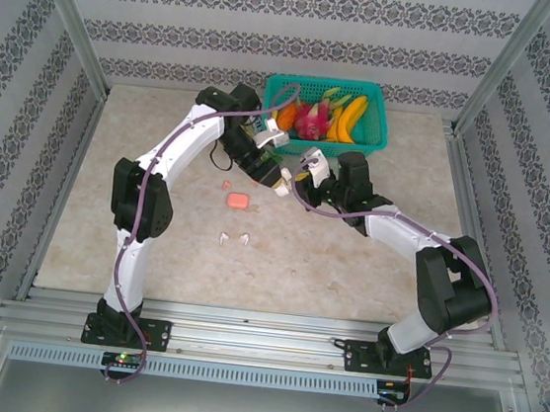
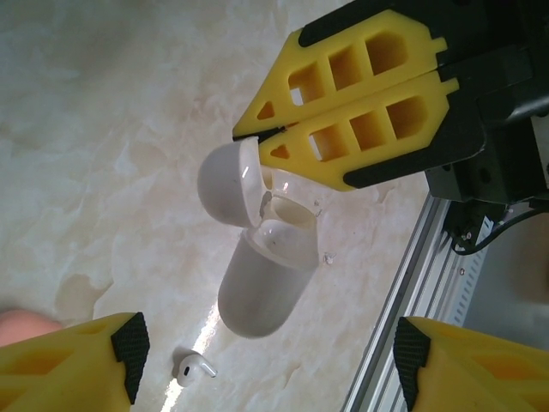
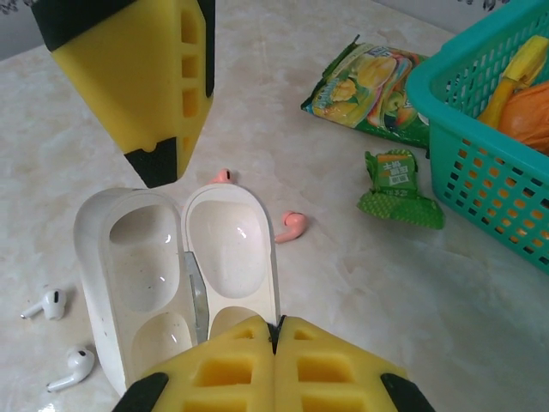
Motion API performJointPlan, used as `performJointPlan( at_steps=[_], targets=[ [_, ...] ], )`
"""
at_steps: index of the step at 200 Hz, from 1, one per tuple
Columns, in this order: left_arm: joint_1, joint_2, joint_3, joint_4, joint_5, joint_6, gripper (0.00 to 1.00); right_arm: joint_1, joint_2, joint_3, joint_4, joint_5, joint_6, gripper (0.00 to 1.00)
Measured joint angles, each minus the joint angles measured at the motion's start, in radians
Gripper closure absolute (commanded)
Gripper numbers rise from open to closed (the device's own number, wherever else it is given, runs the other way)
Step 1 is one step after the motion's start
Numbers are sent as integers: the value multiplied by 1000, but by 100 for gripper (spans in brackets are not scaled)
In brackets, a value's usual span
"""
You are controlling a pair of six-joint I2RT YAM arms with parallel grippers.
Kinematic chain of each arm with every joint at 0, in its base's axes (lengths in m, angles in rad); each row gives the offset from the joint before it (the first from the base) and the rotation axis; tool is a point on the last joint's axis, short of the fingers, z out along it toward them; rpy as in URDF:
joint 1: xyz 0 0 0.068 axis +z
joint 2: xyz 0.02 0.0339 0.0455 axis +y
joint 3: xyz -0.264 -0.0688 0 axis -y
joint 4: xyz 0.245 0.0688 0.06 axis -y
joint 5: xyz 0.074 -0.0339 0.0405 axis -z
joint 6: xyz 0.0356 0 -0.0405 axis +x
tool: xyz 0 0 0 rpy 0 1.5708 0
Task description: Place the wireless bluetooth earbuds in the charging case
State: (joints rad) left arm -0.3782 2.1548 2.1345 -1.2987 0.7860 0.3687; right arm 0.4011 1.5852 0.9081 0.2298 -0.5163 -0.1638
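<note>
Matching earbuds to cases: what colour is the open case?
White case, best in right wrist view.

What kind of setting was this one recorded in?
Most likely a purpose-built robot test cell, not a home: a marble-look tabletop boxed in by aluminium framing and patterned wall panels.

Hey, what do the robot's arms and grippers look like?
The left arm and right arm have white links and black joints, with a purple cable trailing along each. The left gripper and right gripper carry yellow wedge-shaped fingers with cut-out windows and black pads.
</note>
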Motion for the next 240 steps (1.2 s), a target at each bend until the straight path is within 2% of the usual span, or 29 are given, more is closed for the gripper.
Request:
performJointPlan(
  at_steps=[68,240],
  targets=[
    [1,13,39,-7,42,19,38,0,-13,0,7,-54,33,100],
    [1,48,39,-76,115,50,53,-13,-23,0,1,-129,53,100]
  ],
)
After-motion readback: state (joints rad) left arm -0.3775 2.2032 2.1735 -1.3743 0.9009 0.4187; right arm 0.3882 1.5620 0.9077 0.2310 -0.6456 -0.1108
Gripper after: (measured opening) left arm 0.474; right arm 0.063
